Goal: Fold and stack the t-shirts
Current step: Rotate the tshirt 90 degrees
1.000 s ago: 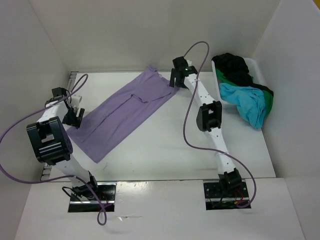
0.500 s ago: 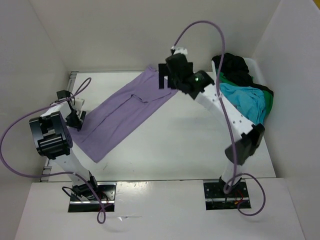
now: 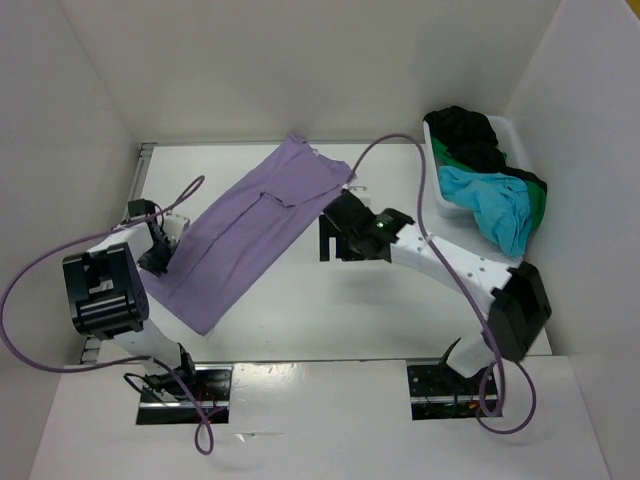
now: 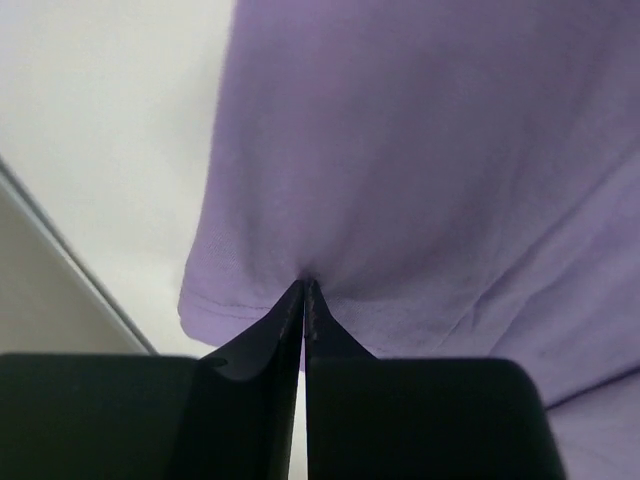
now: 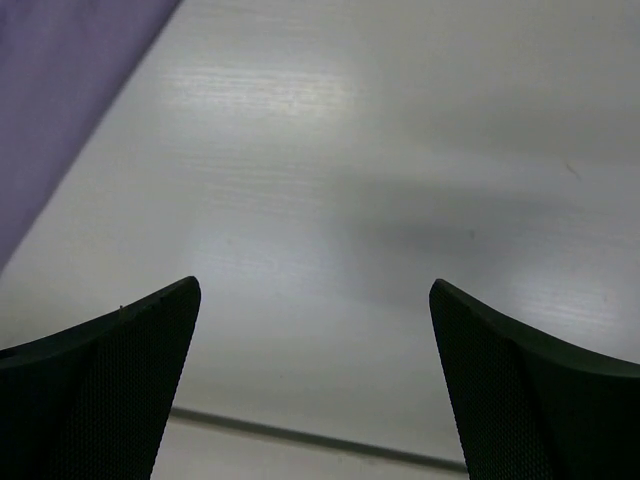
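Left gripper point(image 4: 303, 292) clamped on the lavender t-shirt point(image 3: 250, 225); right gripper point(image 5: 312, 290) spread wide, holding nothing.
The left gripper's 2 fingers point(image 4: 265, 335) meet on a puckered bit of hem, and the shirt lies flat on the desk point(image 3: 400, 300) ahead of it. The right gripper hangs over bare desk, the shirt's edge ahead to its left. Well apart from both grippers, the black t-shirt point(image 3: 468, 128), turquoise t-shirt point(image 3: 488, 200) and green t-shirt point(image 3: 538, 208) sit heaped in a white bin point(image 3: 505, 128).
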